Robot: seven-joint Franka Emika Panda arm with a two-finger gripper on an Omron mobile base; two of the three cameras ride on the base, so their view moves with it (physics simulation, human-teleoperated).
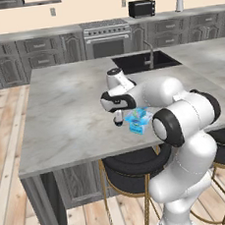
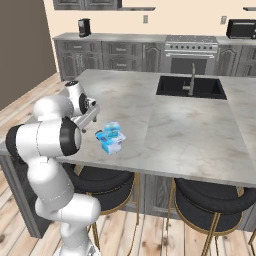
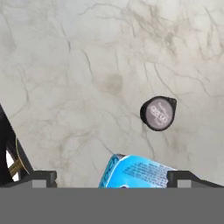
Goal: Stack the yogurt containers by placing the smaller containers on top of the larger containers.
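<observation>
- Yogurt tubs: the big bright-blue tub (image 2: 110,144) sits on the island counter (image 2: 175,125) near its front edge, just below and beside the gripper (image 3: 112,177); the small light-blue tub (image 2: 112,129) appears already on top of it.
- Tiny dark cup (image 3: 158,113) lies on the counter ahead of the fingertips, off to one side.
- Gripper: fingers spread wide, holding nothing.
- Risk: descending here could clip the stack and topple it.
- Hidden: the tub is cut off in the hand view; the stack's seating is hard to confirm.
</observation>
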